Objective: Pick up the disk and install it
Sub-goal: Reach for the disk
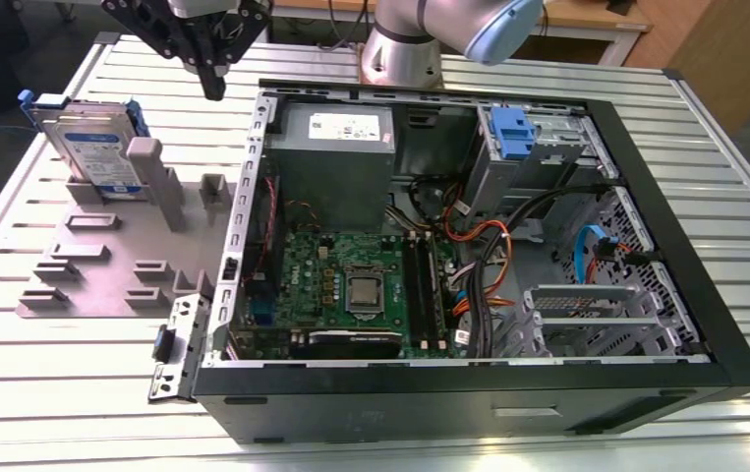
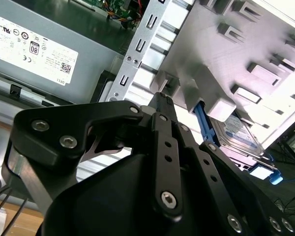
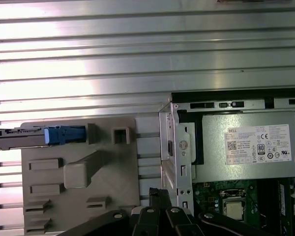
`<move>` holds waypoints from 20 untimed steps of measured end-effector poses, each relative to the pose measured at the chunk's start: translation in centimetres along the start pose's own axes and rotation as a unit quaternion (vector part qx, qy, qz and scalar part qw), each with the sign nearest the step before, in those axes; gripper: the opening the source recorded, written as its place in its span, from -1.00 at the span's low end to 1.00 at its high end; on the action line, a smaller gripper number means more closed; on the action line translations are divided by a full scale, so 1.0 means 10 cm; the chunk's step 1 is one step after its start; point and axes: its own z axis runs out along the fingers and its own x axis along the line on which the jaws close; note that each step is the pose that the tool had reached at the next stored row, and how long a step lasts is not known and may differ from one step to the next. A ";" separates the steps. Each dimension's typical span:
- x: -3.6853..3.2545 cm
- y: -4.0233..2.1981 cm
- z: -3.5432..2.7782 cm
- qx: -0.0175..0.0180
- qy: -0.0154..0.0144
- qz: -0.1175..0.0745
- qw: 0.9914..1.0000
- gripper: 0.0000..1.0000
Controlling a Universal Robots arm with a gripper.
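now, disk [image 1: 90,147] upright in holder [image 1: 99,264], claw [image 1: 213,87] nearby

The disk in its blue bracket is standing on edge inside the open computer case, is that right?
Not quite. The disk does stand on edge, but it sits in the grey holder beside the computer case, not inside it. The exterior view shows this.

Bright light from above gave strong glare on the ribbed metal table [image 3: 88,49]; inside the computer case [image 1: 480,398] it was shadowed, and the gripper [image 2: 161,97] looked dark.
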 end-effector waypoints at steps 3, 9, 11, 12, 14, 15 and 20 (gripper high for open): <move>0.006 0.000 0.000 0.000 0.000 0.000 1.000 -0.79; 0.034 -0.002 -0.001 0.000 0.000 0.000 1.000 -0.79; 0.047 -0.004 -0.001 0.000 0.000 0.000 1.000 -0.79; 0.055 -0.004 -0.002 0.000 0.000 0.000 1.000 -0.79; 0.071 -0.006 -0.002 0.000 0.000 0.000 1.000 -0.79; 0.074 -0.006 -0.001 0.000 0.000 0.000 1.000 -0.79; 0.085 -0.007 -0.002 0.000 0.000 0.000 1.000 -0.79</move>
